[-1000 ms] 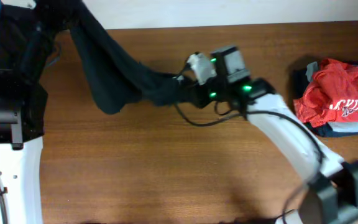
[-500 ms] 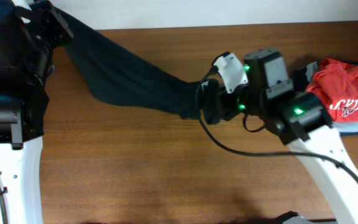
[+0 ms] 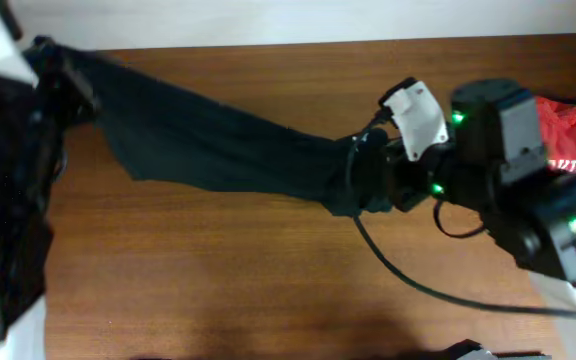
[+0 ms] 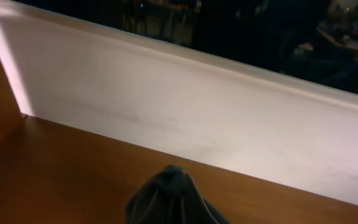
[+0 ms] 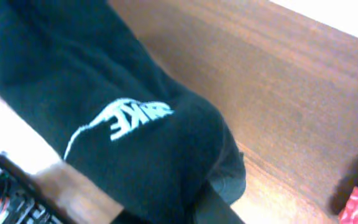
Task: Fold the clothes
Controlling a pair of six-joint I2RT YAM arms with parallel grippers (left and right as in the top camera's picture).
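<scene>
Left gripper [image 3: 56,62] and right gripper [image 3: 356,185] hold the black T-shirt [image 3: 218,150] stretched between them

Left gripper sits at the rear left corner of the table [image 3: 218,290]; jaws hidden by arm and cloth, read as closed on the shirt's left end, since the left wrist view shows a bunched tip of dark cloth at its bottom edge, white wall behind. From there the shirt runs as a wide dark band down and right across the wood, narrowing to a gathered rope near centre. Right gripper, right of centre, has its jaws clamped on that gathered end; the right wrist view is filled with black cloth bearing a white logo [image 5: 126,118]. At the far right edge, part of a red-orange shirt [image 3: 573,125] lies apart from the black one
</scene>
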